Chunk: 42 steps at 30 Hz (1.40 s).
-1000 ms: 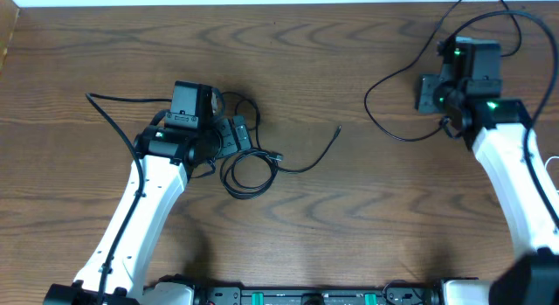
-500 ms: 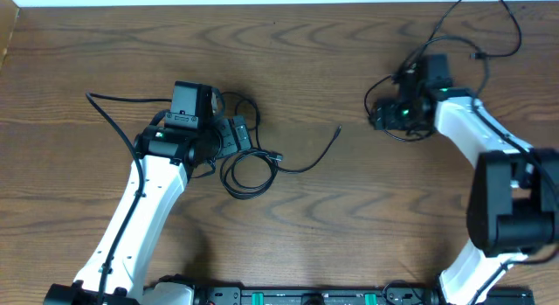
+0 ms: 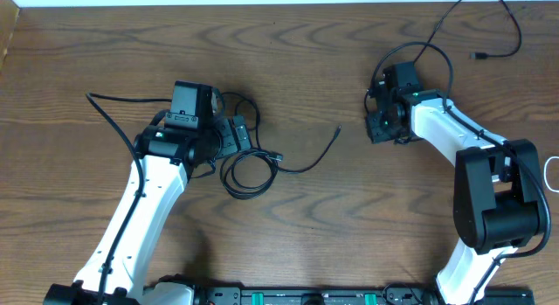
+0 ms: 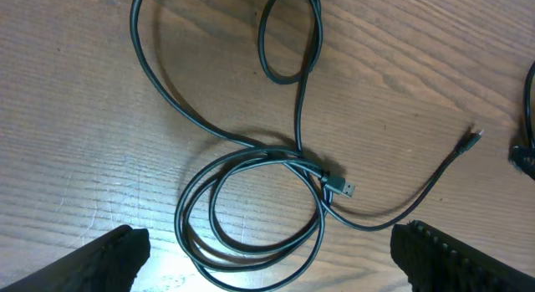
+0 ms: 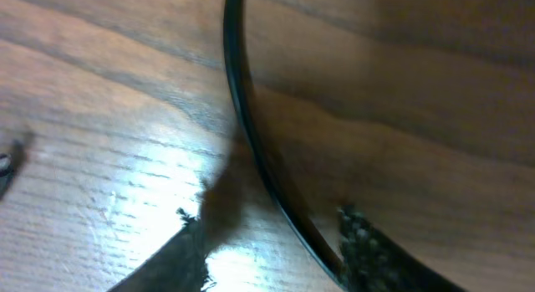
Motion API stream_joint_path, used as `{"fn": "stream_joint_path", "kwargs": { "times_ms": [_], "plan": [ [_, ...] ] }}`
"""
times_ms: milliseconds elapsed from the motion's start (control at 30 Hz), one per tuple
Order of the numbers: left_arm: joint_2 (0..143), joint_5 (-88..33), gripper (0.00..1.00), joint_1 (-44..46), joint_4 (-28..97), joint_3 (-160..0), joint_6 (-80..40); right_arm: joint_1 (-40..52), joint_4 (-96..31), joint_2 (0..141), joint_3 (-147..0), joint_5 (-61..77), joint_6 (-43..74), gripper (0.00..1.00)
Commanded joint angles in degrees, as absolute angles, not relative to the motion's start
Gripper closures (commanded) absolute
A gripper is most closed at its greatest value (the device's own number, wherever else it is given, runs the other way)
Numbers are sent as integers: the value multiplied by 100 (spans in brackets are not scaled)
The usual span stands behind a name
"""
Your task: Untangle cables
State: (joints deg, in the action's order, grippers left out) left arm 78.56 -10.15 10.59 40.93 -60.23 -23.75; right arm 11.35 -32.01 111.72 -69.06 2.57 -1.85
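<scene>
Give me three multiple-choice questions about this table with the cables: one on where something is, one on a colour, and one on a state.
1. Where does the tightly coiled cable lie?
A) just ahead of the left gripper
B) between the right gripper's fingers
C) hanging off the table edge

2. What colour is that coiled cable?
A) white
B) black
C) red

3. How does the left gripper stand?
A) shut on the cable
B) shut on a plug
C) open, holding nothing

Answers:
1 A: the left wrist view shows the coiled cable flat on the table, right in front of the left gripper.
2 B: every strand of the coil is black.
3 C: its fingers sit far apart at the lower corners of the view, and the cable lies beyond them untouched.
</scene>
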Motion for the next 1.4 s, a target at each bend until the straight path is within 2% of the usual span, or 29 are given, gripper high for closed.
{"fn": "stream_joint_path", "kwargs": {
  "times_ms": [0,100,133,467,733,1000,1067,1100,1167,1200,1233,1267,1300,1333,1367],
  "plan": [
    [7861,-943,1,1046,4112,-6016,-2335,1173,-3345,11266,-6729,209,-224,71],
    [7861,-943,1,1046,4112,-6016,-2335,1173,-3548,11266,-6615,283,-222,98],
    [7861,-943,1,1046,4112,-6016,-2335,1173,-3621,11266,-6593,338,-222,99],
    [7861,-943,1,1046,4112,-6016,-2335,1146,-5076,10656,-6589,676,200,99],
    [7861,-943,1,1046,4112,-6016,-2335,1240,-6178,8468,-6589,740,1,99],
    [7861,-943,1,1046,4112,-6016,-2335,1236,-6208,6532,-6587,-121,443,98],
    [7861,-943,1,1046,4112,-6016,-2335,1243,-6117,6348,-6587,-43,478,89],
    [7861,-943,1,1046,4112,-6016,-2335,1243,-6112,6320,-6587,-8,532,80],
    [7861,-943,1,1046,4112,-6016,-2335,1243,-6156,6324,-6587,14,819,60],
    [7861,-943,1,1046,4112,-6016,-2335,1243,-6211,6355,-6580,-19,1052,46],
    [7861,-943,1,1046,4112,-6016,-2335,1240,-6278,6392,-6578,-126,1358,39],
    [7861,-943,1,1046,4112,-6016,-2335,1238,-6392,6442,-6576,-320,1872,39],
    [7861,-943,1,1046,4112,-6016,-2335,1227,-6678,6549,-6573,-753,3153,34],
    [7861,-943,1,1046,4112,-6016,-2335,1225,-6831,6606,-6567,-932,3839,10],
    [7861,-943,1,1046,4112,-6016,-2335,1221,-6978,6670,-6545,-1079,4545,1]
  ]
}}
